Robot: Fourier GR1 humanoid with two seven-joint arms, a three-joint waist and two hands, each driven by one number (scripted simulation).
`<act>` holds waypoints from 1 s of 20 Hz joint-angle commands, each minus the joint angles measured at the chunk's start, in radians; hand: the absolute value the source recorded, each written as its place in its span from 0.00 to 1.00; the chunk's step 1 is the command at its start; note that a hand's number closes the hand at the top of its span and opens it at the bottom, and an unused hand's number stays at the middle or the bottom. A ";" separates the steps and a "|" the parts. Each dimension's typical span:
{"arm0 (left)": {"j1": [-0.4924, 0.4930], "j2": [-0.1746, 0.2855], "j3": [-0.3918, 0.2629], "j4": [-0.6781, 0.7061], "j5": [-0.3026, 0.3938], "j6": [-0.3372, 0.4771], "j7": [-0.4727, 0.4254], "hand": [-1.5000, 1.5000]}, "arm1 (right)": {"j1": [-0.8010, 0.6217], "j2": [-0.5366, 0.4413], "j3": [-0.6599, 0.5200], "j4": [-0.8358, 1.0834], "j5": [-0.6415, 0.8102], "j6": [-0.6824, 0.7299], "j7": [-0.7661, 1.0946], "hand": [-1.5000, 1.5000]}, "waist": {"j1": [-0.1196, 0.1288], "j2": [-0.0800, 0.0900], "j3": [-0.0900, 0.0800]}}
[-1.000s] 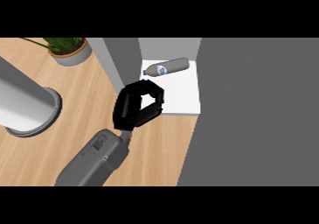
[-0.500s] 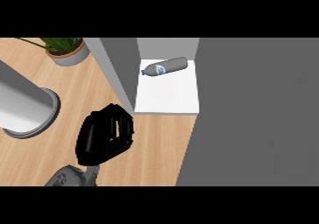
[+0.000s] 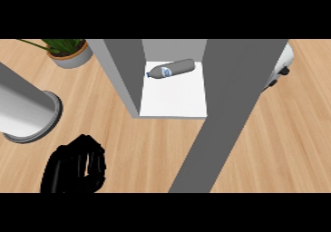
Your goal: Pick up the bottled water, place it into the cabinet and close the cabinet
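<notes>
Already inside cabinet [image 3: 174, 103]: bottled water [image 3: 173, 69], lying on side; could roll forward, block door [image 3: 228, 113]. Left hand [image 3: 74, 167] empty, cannot tell how open, well apart from door; could miss edge.

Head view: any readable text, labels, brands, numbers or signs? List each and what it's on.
Nothing here can be read.
The label on the bottled water is a blue and white patch, too small to read.
The cabinet, its open door, the plant pot and the white appliance show no text, numbers or signs.
</notes>
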 commanded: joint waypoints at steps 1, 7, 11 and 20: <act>0.062 -0.015 -0.004 -0.048 -0.016 0.021 -0.016 1.00 | -0.106 0.120 0.208 0.048 0.093 -0.059 0.079 1.00 | -0.003 -0.001 -0.001; 0.139 0.090 0.099 -0.110 0.058 -0.083 -0.008 1.00 | -0.355 0.121 0.160 0.170 0.140 -0.140 0.046 1.00 | 0.011 0.003 -0.001; 0.172 0.107 0.138 -0.106 0.086 -0.124 -0.031 1.00 | -0.473 0.118 0.114 0.270 0.147 -0.280 0.065 1.00 | 0.033 0.005 -0.003; 0.255 0.191 0.244 -0.055 0.130 -0.286 -0.097 1.00 | -0.674 0.122 -0.151 0.498 -0.052 -0.392 0.054 1.00 | 0.040 0.015 -0.001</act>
